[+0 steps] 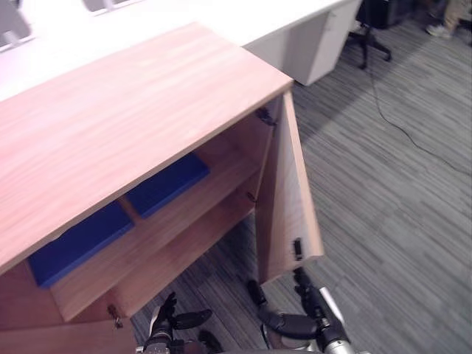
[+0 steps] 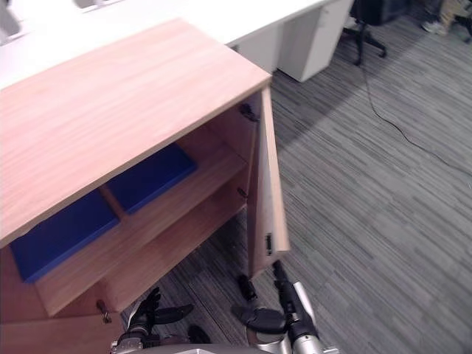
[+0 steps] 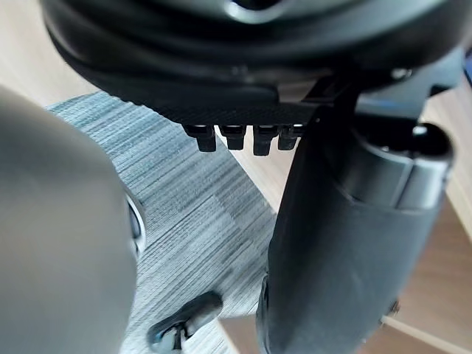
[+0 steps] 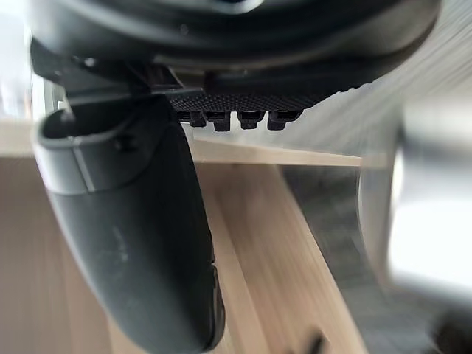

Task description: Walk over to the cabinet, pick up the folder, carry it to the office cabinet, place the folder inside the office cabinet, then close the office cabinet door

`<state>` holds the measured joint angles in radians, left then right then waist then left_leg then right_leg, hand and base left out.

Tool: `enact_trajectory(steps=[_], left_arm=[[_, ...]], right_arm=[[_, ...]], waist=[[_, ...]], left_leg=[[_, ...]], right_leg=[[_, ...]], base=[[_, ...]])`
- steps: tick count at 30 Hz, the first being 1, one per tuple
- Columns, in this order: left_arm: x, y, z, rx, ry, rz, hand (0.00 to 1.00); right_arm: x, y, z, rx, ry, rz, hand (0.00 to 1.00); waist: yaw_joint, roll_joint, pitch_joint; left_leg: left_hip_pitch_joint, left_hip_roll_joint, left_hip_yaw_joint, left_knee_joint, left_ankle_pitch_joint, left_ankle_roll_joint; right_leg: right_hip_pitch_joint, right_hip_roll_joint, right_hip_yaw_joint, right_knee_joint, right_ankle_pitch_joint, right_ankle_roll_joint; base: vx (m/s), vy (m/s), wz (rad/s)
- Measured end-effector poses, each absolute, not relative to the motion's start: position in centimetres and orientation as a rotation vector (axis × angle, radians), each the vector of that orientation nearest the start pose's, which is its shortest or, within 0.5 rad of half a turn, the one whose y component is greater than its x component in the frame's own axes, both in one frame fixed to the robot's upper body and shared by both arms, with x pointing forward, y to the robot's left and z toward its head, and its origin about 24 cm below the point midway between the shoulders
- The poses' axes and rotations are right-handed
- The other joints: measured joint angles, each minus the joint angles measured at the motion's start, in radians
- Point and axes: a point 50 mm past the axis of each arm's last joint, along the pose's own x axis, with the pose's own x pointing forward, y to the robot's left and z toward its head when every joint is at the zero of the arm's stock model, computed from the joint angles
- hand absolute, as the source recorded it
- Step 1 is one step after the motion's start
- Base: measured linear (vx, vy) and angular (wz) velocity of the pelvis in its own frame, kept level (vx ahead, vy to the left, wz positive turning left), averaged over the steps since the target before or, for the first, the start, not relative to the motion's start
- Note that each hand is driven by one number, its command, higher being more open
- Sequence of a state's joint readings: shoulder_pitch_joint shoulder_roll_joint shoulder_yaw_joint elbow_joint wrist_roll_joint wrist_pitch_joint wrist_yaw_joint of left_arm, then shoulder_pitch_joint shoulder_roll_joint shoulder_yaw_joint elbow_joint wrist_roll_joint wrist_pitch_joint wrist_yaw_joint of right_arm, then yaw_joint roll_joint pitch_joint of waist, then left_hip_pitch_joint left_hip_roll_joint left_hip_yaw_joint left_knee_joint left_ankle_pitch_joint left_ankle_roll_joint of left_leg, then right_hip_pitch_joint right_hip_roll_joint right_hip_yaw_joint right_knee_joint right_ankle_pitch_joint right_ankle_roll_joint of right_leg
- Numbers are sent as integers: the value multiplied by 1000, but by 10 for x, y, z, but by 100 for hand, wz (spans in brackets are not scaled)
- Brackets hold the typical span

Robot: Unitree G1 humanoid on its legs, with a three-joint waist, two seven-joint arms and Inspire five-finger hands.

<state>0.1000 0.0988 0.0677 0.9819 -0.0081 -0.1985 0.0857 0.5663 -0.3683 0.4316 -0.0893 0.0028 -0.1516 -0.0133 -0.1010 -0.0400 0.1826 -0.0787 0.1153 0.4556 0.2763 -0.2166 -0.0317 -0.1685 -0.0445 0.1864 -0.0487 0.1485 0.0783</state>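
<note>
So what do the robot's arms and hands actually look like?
The left hand and right hand are matt black, with slim fingers, a thick rounded thumb and a finely dotted palm pad. Each sits on a silver-grey metal wrist.

Cabinet (image 1: pixel 133 125) cut off at left edge, w/ left blue folder (image 1: pixel 77 242) partly hidden under its top.

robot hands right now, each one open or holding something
Left robot hand: open, empty.
Right robot hand: open, empty, by the cabinet door.
</note>
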Motion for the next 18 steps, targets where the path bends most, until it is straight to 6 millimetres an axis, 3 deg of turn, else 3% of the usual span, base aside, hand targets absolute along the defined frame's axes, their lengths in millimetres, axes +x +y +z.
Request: enact_trajectory(steps=[1,3,7,12,15,18], left_arm=[[119,204,-144,93,866,212,100],[121,203,-144,88,863,216,100],[126,205,-141,82,837,254,100],[121,208,-142,54,856,288,100],[122,207,-142,51,851,284,100],[123,207,-141,35,848,293,100]], right_arm=[[110,-131,-34,-207,353,398,100],[171,-126,-20,-308,192,421,100],[240,-138,1,-367,72,268,100],[263,-174,3,-301,94,13,100],[269,-200,-8,-260,166,-126,100],[264,-208,-22,-235,237,-169,100]], waist=[[15,-1,-3],[64,-9,-12],[118,-8,-13],[111,-8,-13],[111,-5,-11],[121,7,-4]], left_leg=[[-9,-7,-22,-9,14,3],[-11,-46,-97,-89,89,8],[-13,-80,-204,-194,173,5],[-1,-98,-294,-282,226,8],[-12,-110,-366,-324,262,11],[-10,-117,-419,-369,296,12]], right_leg=[[1,-6,-23,-1,-1,-1],[6,-35,-93,0,-1,-2],[16,-62,-201,1,-6,-5],[35,-76,-294,6,-14,5],[42,-83,-360,7,-29,10],[49,-89,-410,11,-42,12]], base=[[-51,-60,116],[-21,-58,118],[10,-41,96],[41,4,58],[23,6,62],[2,18,58]])
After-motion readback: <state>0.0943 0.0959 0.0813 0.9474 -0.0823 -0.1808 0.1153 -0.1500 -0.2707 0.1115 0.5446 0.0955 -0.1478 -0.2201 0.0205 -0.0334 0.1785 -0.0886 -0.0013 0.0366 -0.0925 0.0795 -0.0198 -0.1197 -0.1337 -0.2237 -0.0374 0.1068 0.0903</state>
